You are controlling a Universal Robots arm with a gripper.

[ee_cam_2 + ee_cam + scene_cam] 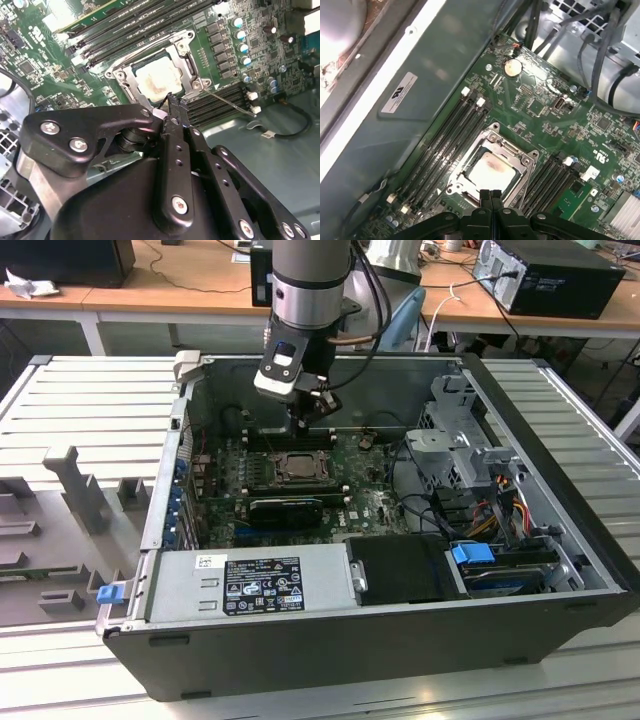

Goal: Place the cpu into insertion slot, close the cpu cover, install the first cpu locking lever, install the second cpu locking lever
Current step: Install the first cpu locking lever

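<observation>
The ribbed grey metal worktable point(90, 390) carries the dark open computer case point(300, 650), which takes up the middle of the exterior view. My grey arm point(310, 290) comes down from the upper middle of the frame into the case. Inside lies the green motherboard point(372, 502), with the silver power supply box point(250, 580) along the near wall, low in the frame.

At the centre of the board is the insertion slot point(297, 468), a square black-framed socket. The cpu cover point(150, 53), a thin silver-grey metal frame plate with a square window, lies flat over it in both wrist views point(507, 145). Through the window I see the cpu point(157, 80), a small flat square chip with a pale beige face, seated in the socket point(490, 171).

My black gripper point(299, 423) hangs just over the socket's edge, on the side towards the top of the exterior view. In both wrist views its two fingertips are pressed together with nothing between them point(172, 100) point(491, 194), close to the frame's rim.

A thin silver lever rod point(227, 104) slants from a socket corner across the black memory slots point(220, 107).
</observation>
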